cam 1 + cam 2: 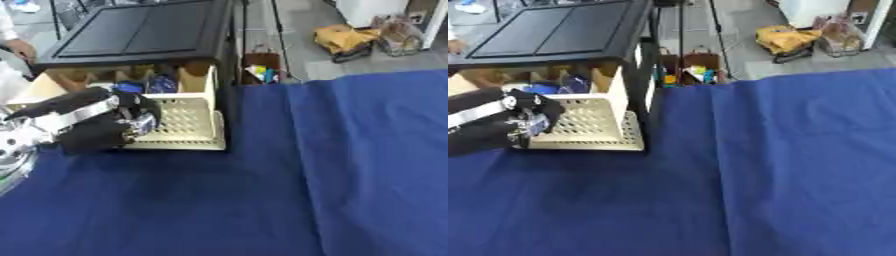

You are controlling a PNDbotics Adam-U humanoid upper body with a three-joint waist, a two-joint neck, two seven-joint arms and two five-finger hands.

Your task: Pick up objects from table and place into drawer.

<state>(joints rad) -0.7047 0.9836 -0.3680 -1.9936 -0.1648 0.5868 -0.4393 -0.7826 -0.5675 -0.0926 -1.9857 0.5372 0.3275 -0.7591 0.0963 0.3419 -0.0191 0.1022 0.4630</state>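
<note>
A cream perforated drawer (188, 120) stands pulled open from a black cabinet (140, 32), holding blue packets (149, 85) at its back, while a robot hand is above its front.

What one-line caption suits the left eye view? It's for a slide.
Left hand, fingers curled round a small shiny object, at the open cream drawer beside the blue tablecloth.

Cream perforated drawer (188, 120); blue tablecloth (306, 175)
</note>
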